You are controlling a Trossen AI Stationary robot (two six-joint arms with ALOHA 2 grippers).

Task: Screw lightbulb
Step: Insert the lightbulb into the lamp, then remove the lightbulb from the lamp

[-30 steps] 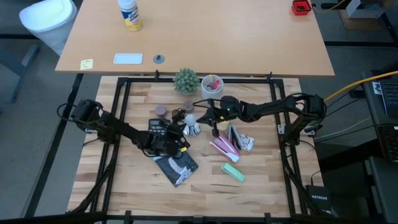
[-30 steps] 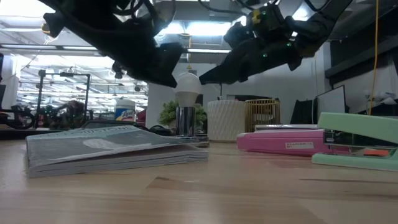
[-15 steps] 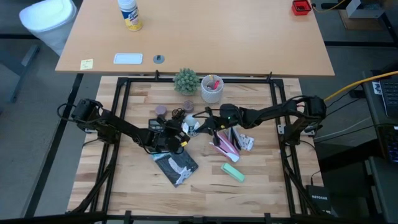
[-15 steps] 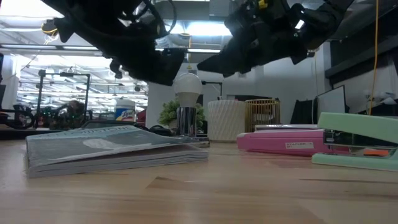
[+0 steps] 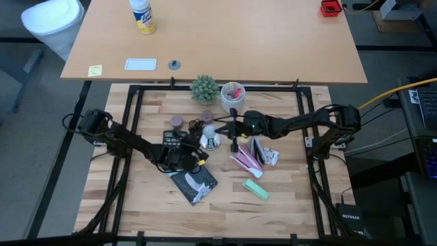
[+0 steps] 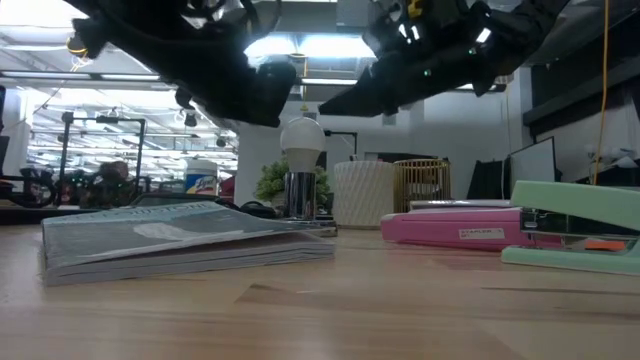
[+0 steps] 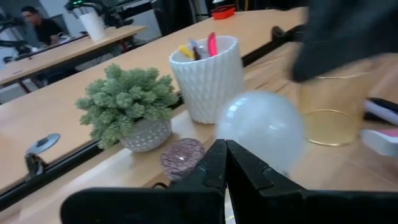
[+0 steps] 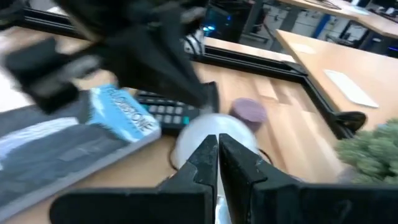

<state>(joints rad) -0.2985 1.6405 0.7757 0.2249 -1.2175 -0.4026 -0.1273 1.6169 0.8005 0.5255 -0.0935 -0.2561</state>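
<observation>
The lightbulb stands upright near the middle of the counter, its frosted white globe above a shiny metal cylinder. The left tool is just beside it on one side and the right tool just beside it on the other, both above counter level and neither touching the globe. In each wrist view that arm's two dark fingers lie pressed together with no gap, so both tools are closed on nothing, with the round bulb right beyond the tips.

The counter is pale wood planking. On it sit one small spiky green plant in a grey pot, one white ribbed cup holding coloured pens, one clear amber cup, two dull purple discs, one dark calculator, one grey-covered book, one flat pink stapler and one mint-green stapler.
</observation>
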